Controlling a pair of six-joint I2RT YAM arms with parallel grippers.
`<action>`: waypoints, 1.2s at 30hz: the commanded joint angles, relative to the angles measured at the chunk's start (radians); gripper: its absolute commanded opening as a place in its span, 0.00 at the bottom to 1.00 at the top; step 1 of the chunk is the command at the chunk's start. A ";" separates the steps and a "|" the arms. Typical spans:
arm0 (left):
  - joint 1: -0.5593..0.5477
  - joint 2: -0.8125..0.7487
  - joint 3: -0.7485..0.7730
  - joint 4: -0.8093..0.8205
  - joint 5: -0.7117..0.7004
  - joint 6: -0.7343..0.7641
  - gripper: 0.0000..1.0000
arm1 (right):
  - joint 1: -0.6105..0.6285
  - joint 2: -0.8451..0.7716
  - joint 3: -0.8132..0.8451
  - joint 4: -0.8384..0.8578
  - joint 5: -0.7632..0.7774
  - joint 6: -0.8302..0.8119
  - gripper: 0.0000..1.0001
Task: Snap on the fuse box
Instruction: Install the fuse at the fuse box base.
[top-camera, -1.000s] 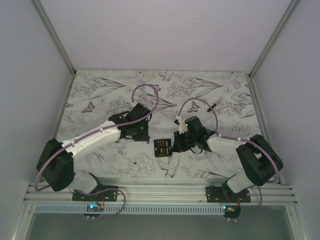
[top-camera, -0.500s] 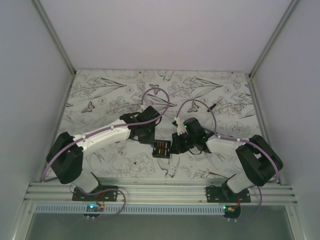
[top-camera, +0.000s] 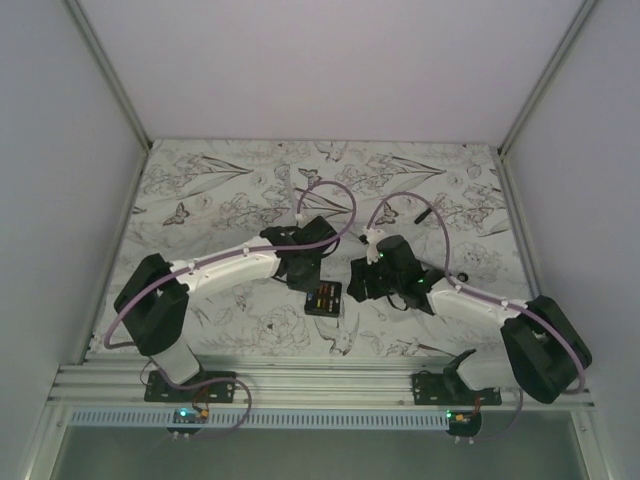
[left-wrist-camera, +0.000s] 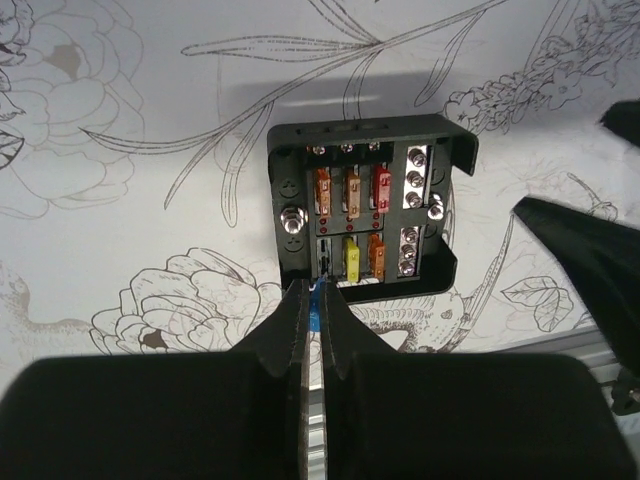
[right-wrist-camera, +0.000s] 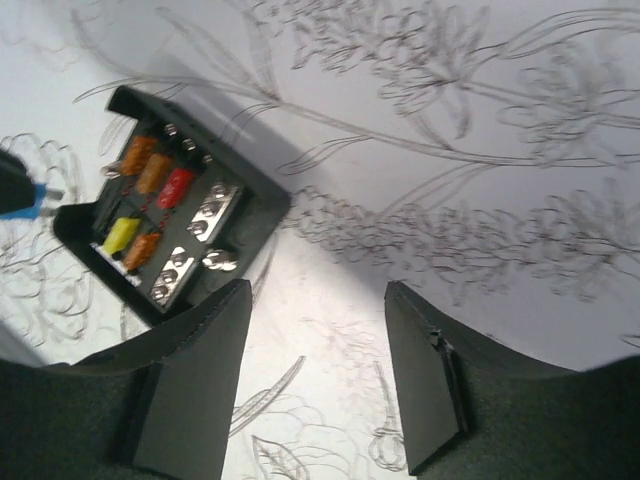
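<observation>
1. Two tools are at work. Your left tool (left-wrist-camera: 313, 297) is pressed fully shut, its tips pinching a small blue piece (left-wrist-camera: 316, 303).
2. At 12 o'clock from those tips in the left wrist view lies the fuse box (left-wrist-camera: 365, 132). The blue piece is right at the box's near rim.
3. Your right tool (right-wrist-camera: 315, 300) stands open. Its fingers (right-wrist-camera: 200, 380) are well apart, with only bare patterned worktop (right-wrist-camera: 330, 240) between them, and it holds nothing.
4. From that gap the fuse box (right-wrist-camera: 255, 215) lies at 10 o'clock, close beside the nearer finger. You cannot tell whether they touch.
5. The box sits flat with its open side up. Inside you can see orange, red and yellow fuses (left-wrist-camera: 351, 262) in two rows, with metal screw terminals (left-wrist-camera: 415, 185) beside them.
6. From above, the fuse box (top-camera: 323, 298) is near the middle of the floral worktop (top-camera: 220, 180), towards its near edge. Your left tool (top-camera: 311, 283) is at its 11 o'clock and your right tool (top-camera: 356, 288) at its 2 o'clock.
7. A short dark stick (top-camera: 425, 212) lies well apart from the box, at its 1 o'clock.
</observation>
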 joint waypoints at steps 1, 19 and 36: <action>-0.036 0.038 0.038 -0.095 -0.075 -0.044 0.00 | 0.005 -0.056 -0.017 -0.034 0.214 0.012 0.67; -0.127 0.154 0.138 -0.212 -0.199 -0.141 0.00 | -0.042 -0.414 -0.145 -0.056 0.595 0.103 1.00; -0.135 0.222 0.169 -0.212 -0.218 -0.148 0.00 | -0.049 -0.657 -0.216 -0.083 0.723 0.141 1.00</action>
